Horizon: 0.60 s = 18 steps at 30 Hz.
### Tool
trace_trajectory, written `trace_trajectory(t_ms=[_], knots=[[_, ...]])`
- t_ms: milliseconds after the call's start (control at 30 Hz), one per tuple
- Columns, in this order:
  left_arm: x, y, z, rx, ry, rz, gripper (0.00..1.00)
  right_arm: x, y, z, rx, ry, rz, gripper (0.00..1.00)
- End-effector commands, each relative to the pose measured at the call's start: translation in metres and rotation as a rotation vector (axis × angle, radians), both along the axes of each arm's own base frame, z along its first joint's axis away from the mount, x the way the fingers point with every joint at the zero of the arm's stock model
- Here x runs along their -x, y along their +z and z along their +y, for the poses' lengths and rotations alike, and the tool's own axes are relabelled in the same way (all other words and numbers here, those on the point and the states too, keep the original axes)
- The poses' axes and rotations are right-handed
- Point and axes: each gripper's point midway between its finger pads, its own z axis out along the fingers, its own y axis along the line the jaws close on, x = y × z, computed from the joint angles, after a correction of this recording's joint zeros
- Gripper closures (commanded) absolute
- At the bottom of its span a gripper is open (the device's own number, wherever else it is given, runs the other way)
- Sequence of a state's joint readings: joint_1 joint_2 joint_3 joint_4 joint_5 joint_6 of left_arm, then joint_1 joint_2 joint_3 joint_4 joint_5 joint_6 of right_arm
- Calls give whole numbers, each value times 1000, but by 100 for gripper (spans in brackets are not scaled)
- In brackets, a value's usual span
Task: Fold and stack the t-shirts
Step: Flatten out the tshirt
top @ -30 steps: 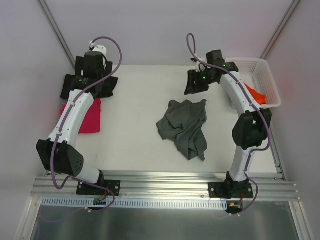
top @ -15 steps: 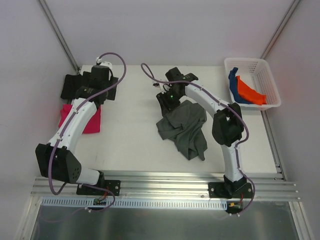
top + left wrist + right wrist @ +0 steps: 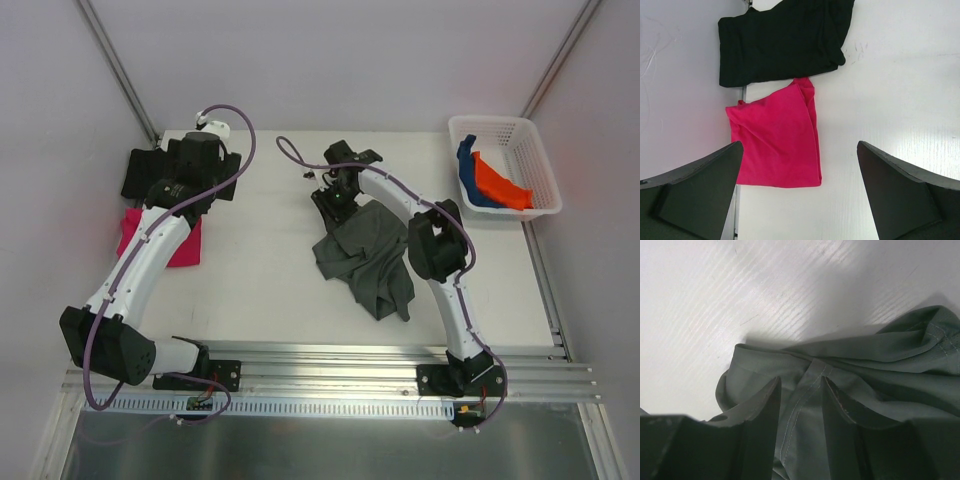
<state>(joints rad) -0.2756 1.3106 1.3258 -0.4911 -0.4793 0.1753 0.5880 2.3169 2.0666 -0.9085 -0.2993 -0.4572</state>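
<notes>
A crumpled dark grey t-shirt (image 3: 370, 255) lies mid-table. My right gripper (image 3: 338, 200) is down on its far left corner. In the right wrist view the gripper (image 3: 800, 390) stands narrowly open, its fingers straddling a stitched seam fold of the grey cloth (image 3: 865, 365). My left gripper (image 3: 185, 170) is wide open and empty, held high over the far left. Its wrist view shows the gripper (image 3: 800, 190) above a folded magenta t-shirt (image 3: 775, 145) and a folded black t-shirt (image 3: 780, 42). Both also show from above, magenta (image 3: 185, 245) and black (image 3: 140, 170).
A white lattice basket (image 3: 535, 150) at the far right holds an orange t-shirt (image 3: 500, 185) and a blue t-shirt (image 3: 468, 165). The table's left edge runs beside the folded shirts.
My right gripper swung from beside the basket leftward to the grey shirt's far corner and settled onto it. My left gripper shifted slightly right over the black shirt.
</notes>
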Motion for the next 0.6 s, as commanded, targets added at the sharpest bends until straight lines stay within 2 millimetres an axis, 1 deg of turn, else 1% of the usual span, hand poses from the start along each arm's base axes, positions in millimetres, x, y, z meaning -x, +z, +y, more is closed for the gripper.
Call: trace_trajectory(t_ms=[0,267,433,533,567], knots=[[-2,7,-2,4,-8,-24,1,-9,9,7,-2,21,-51,59],[-5,14,-3,4,-10,-37,1,-12,-10,0,48,28,-48,58],[-6,13,-4,7,-14,-36,1,-16,-12,-1,59,22,-61,60],[-7,13,-5,13,-12,-37,1,-22,-16,-5,92,10,-88,62],[-7,14,-5,13,-14,-38,1,-24,-17,-7,104,6,-99,64]])
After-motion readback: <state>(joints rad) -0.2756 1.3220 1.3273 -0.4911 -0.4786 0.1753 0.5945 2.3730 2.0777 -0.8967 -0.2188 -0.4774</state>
